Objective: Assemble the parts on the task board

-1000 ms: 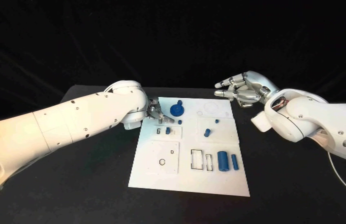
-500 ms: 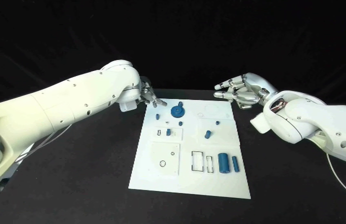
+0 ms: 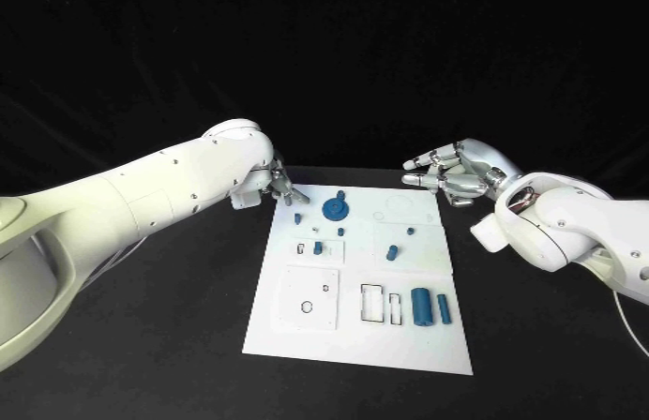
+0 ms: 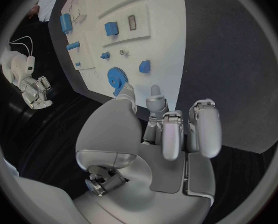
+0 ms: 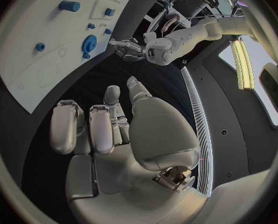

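Black tabletop surrounds the white task board (image 3: 358, 293), where small blue parts (image 3: 421, 303) lie scattered and a blue gear (image 3: 333, 207) sits near the far edge. Both hands hover empty: the left hand (image 3: 281, 187) beside the board's far left corner, the right hand (image 3: 449, 172) past its far right corner. A careless reach might knock loose pieces off their spots. Open table flanks both long edges.

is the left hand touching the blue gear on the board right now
Apart. The head view shows the left hand at the task board's far left corner, with white board between its fingertips and the blue gear.
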Robot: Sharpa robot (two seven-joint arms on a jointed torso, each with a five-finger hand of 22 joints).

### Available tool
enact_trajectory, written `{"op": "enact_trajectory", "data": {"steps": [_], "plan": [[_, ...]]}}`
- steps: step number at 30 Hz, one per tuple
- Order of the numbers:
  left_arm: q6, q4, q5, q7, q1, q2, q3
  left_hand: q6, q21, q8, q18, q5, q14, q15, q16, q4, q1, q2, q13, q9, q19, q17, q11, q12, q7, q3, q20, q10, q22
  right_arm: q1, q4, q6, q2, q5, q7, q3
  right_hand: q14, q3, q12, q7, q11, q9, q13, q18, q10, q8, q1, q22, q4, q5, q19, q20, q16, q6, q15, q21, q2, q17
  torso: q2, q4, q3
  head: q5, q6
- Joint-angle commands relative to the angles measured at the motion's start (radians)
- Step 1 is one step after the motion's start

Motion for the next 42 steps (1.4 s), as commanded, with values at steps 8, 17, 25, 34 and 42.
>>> {"op": "enact_trajectory", "data": {"steps": [8,17,25,34,42], "plan": [[0.060,-0.006,-0.012,0.023,-0.005,0.013,-0.004,0.017,0.004,-0.002,0.000,0.000,0.104,0.004,0.002,0.001,0.002,0.016,0.004,-0.006,0.031,0.263,-0.001,0.008,-0.001,-0.011,0.003,0.009,0.076,-0.001,-0.003,0.011,0.005,-0.002,0.007,0.000,0.014,-0.007,-0.004,0.002,0.001,-0.001,-0.002,0.020,-0.005,0.007,0.008,-0.003,-0.003,0.004,-0.004,0.000,-0.007,-0.005,0.008,-0.006,0.008,-0.002,-0.001,-0.0005,0.0019,0.001,-0.004],[0.098,-0.008,-0.012,0.008,-0.010,0.016,-0.005,0.023,0.007,-0.002,-0.002,0.000,0.104,0.003,0.002,-0.002,0.008,0.027,0.005,-0.011,0.033,0.263,-0.002,0.010,-0.002,-0.012,0.002,0.010,0.081,-0.001,-0.002,0.020,0.006,-0.006,0.007,0.000,0.014,-0.008,-0.005,0.002,0.001,-0.001,-0.004,0.020,-0.007,0.007,0.012,-0.004,-0.004,0.005,-0.005,0.000,-0.008,-0.006,0.008,-0.007,0.008,-0.003,-0.002,0.0006,0.0021,0.002,-0.003],[0.113,-0.014,-0.012,0.007,-0.016,0.020,-0.005,0.029,0.009,-0.001,-0.002,0.000,0.104,0.001,0.002,-0.006,0.020,0.033,0.008,-0.015,0.034,0.263,-0.004,0.013,-0.004,-0.013,0.001,0.013,0.084,-0.002,-0.002,0.021,0.006,-0.006,0.007,0.000,0.014,-0.009,-0.003,0.002,0.001,-0.001,-0.004,0.020,-0.006,0.008,0.013,-0.004,-0.004,0.006,-0.005,0.000,-0.008,-0.006,0.008,-0.008,0.009,-0.002,-0.001,-0.0007,0.0018,0.003,-0.005],[0.115,-0.013,-0.011,0.009,-0.019,0.020,-0.006,0.042,0.012,0.006,-0.003,0.000,0.104,-0.001,0.002,-0.011,0.040,0.044,0.011,-0.016,0.035,0.263,-0.007,0.018,-0.008,-0.012,-0.001,0.016,0.088,-0.002,-0.002,0.025,0.004,-0.005,0.009,0.000,0.014,-0.011,-0.004,0.002,0.002,-0.001,-0.005,0.020,-0.007,0.008,0.013,-0.005,-0.003,0.007,-0.005,0.000,-0.008,-0.006,0.008,-0.008,0.008,-0.003,-0.001,0.0006,0.0020,0.004,-0.006],[0.107,-0.012,0.005,0.016,-0.020,0.021,-0.006,0.046,0.010,0.010,-0.002,0.001,0.104,-0.003,0.002,-0.012,0.051,0.054,0.010,-0.015,0.035,0.263,-0.009,0.018,-0.010,-0.008,-0.003,0.017,0.086,-0.002,-0.003,0.030,0.005,-0.003,0.012,-0.001,0.014,-0.018,-0.004,0.003,0.002,-0.001,-0.008,0.020,-0.007,0.008,0.009,-0.006,0.001,0.010,-0.005,0.000,-0.009,-0.007,0.008,-0.010,0.006,-0.004,-0.002,-0.0001,0.0020,0.005,-0.008]]}}
